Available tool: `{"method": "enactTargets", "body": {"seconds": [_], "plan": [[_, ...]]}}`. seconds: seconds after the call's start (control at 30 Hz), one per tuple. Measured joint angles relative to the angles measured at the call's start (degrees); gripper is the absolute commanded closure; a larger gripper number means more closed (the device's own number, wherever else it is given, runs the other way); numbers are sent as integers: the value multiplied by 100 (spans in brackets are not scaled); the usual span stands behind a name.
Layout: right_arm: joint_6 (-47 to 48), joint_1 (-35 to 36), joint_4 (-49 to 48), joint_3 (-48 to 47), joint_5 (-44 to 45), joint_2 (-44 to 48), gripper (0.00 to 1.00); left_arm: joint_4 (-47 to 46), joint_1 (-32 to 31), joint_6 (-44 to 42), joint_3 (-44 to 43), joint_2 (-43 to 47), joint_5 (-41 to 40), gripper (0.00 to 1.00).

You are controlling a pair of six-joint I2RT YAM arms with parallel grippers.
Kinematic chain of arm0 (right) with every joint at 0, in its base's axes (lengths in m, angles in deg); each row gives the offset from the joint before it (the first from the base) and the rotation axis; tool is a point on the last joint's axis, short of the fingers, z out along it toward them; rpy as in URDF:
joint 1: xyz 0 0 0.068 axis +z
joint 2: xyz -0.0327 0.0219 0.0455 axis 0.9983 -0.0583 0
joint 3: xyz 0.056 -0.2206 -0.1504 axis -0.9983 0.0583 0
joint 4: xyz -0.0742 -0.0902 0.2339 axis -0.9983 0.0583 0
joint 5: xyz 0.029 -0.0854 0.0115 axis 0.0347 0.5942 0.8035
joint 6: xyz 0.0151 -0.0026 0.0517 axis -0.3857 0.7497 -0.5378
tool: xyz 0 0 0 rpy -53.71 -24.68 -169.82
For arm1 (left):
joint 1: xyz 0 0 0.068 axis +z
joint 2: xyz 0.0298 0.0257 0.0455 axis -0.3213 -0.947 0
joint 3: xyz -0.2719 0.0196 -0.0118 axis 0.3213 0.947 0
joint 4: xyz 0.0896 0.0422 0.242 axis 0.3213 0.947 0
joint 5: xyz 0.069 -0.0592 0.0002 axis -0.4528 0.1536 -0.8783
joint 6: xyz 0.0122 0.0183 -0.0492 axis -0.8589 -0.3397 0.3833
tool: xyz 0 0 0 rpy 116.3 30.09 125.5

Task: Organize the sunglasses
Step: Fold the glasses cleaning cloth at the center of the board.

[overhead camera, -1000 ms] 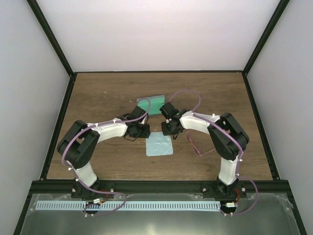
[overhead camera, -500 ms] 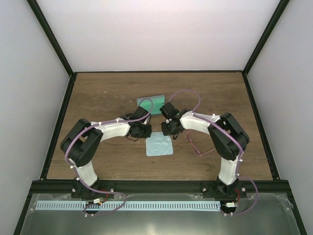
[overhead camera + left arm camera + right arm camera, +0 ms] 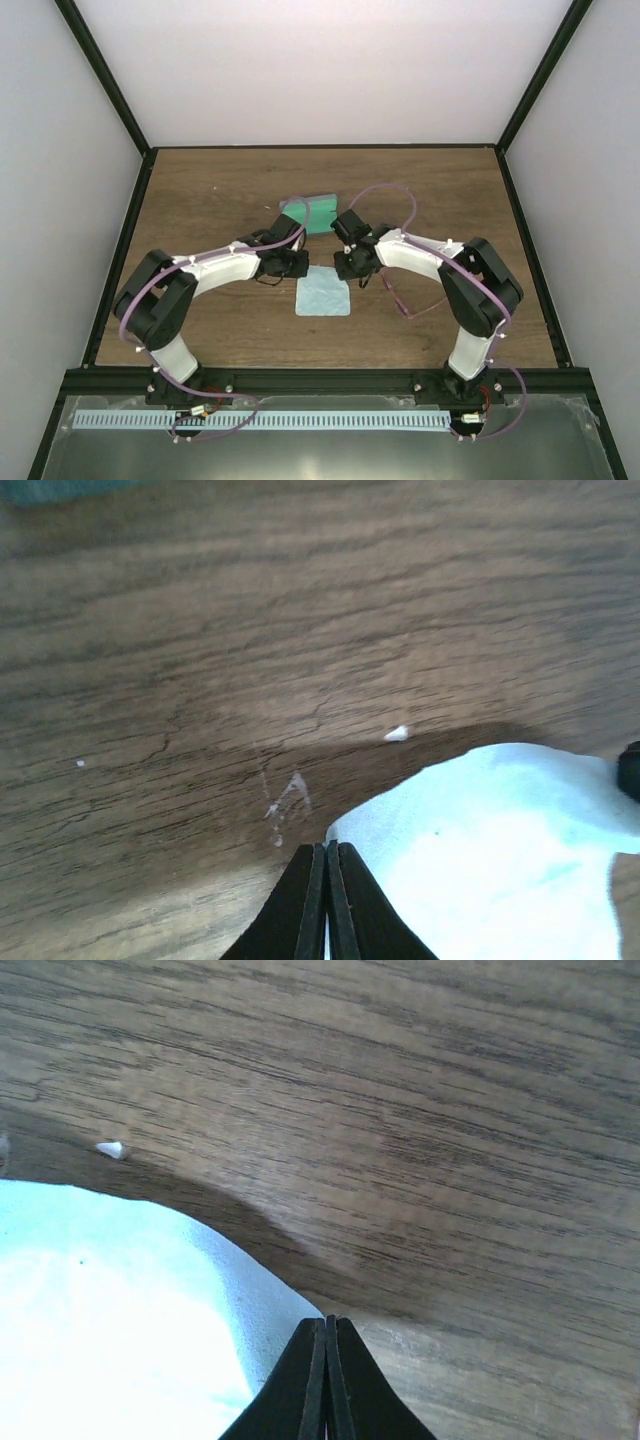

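The light-blue cloth (image 3: 323, 297) lies between both grippers, its far edge lifted. My left gripper (image 3: 301, 268) is shut on the cloth's far left corner; in the left wrist view the closed fingers (image 3: 326, 848) pinch the cloth (image 3: 500, 850). My right gripper (image 3: 345, 269) is shut on the far right corner; in the right wrist view its gripper (image 3: 327, 1322) pinches the cloth (image 3: 110, 1300). The pink sunglasses (image 3: 398, 303) lie on the table right of the cloth, partly under my right arm. The open case with green inside (image 3: 312, 212) lies just behind the grippers.
The brown wooden table (image 3: 200, 200) is bordered by a black frame and white walls. A small white speck (image 3: 397, 733) lies on the wood near the cloth's far edge. A sliver of the case shows at the top left of the left wrist view (image 3: 60, 488).
The cloth has been drawn out flatter and shifted slightly left and away. My right arm's elbow has swung a little to the right. My left gripper has closed on the cloth; my right gripper stays shut on it.
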Motion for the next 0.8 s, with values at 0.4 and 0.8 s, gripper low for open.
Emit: {"method": "enactTargets", "body": {"seconds": [0.4,0.8], "plan": [[-109,2,120,4,-31,234,99,-11,-166,-118,133,293,-11,96],[-286,273,234,4,-37,553,99,9,-229,-160,522,807,-28,96]]}}
